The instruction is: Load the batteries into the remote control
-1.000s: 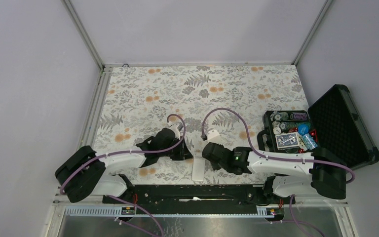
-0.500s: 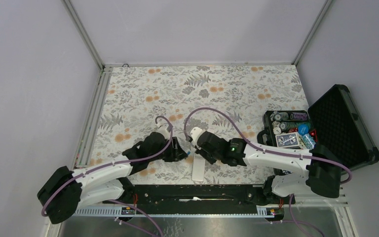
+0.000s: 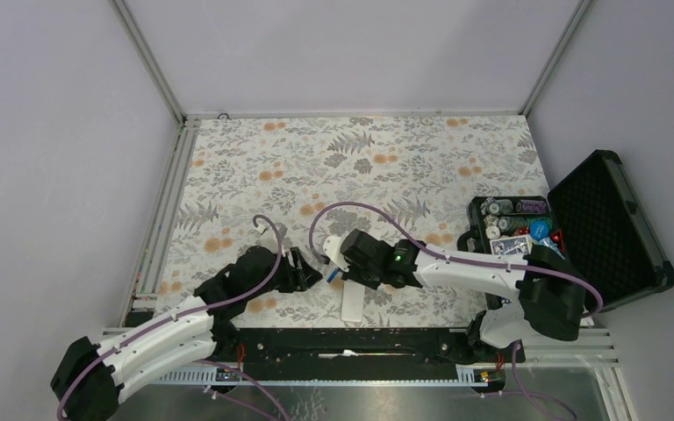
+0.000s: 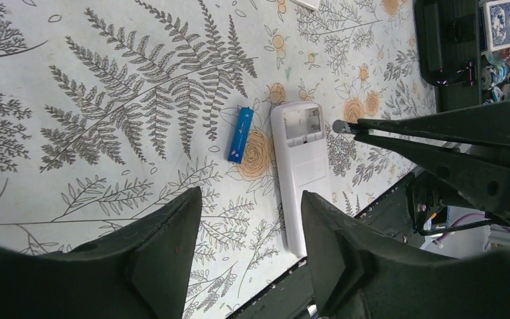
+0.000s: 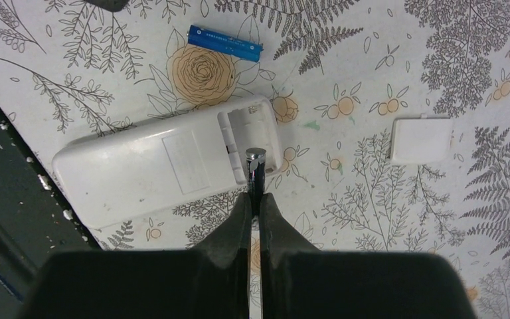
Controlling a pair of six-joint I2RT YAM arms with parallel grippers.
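Your right pincer [image 5: 255, 203], clamped on one battery [image 5: 255, 161], has swung left over the open bay [image 5: 247, 127] of the remote control [image 5: 153, 169] on the tabletop [image 5: 372, 60], ready for seating, while your left pincer [image 4: 249, 206] gapes apart nearby.

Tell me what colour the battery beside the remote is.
The battery is bright blue; right wrist view shows it best.

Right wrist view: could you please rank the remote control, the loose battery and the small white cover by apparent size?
1. remote control, clearly largest.
2. white cover, broader than the battery.
3. loose battery, slightly longer than the cover but much slimmer.
All lie flat at similar depth.
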